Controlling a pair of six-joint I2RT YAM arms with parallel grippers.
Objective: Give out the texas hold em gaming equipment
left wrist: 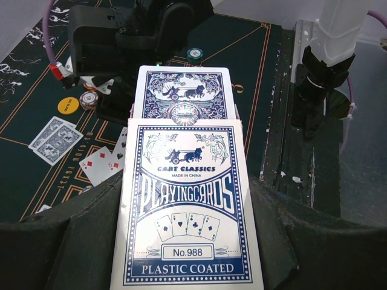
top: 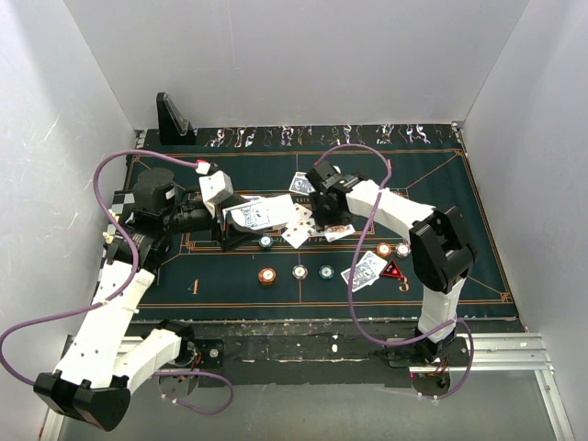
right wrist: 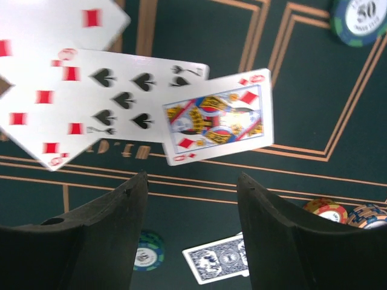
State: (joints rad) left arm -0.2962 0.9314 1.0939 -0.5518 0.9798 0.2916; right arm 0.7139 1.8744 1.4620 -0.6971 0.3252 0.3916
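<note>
Green mat (top: 441, 184) | left fingers (left wrist: 60, 241) clamp card deck (left wrist: 187, 205) | right fingers (right wrist: 103, 235) spread, queen card (right wrist: 219, 118) just ahead

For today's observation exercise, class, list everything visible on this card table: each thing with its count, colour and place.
mat: one, dark green with orange lines, under everything
card pack: one, blue and white, in the left pincer
face-up cards: several, white, overlapping at mat centre
face-down cards: at least four, blue-backed, two beyond centre, two by the marker
chips: at least six; orange, white and teal in a near row, another teal beyond it, an orange and a striped chip at right
yellow disc: one, yellow, beside the striped chip
marker: one, red triangle, near right
stand: one, black, far left corner
cables: two, purple, along the arms
left pincer: shut on the card pack
right pincer: open, over the face-up cards
</note>
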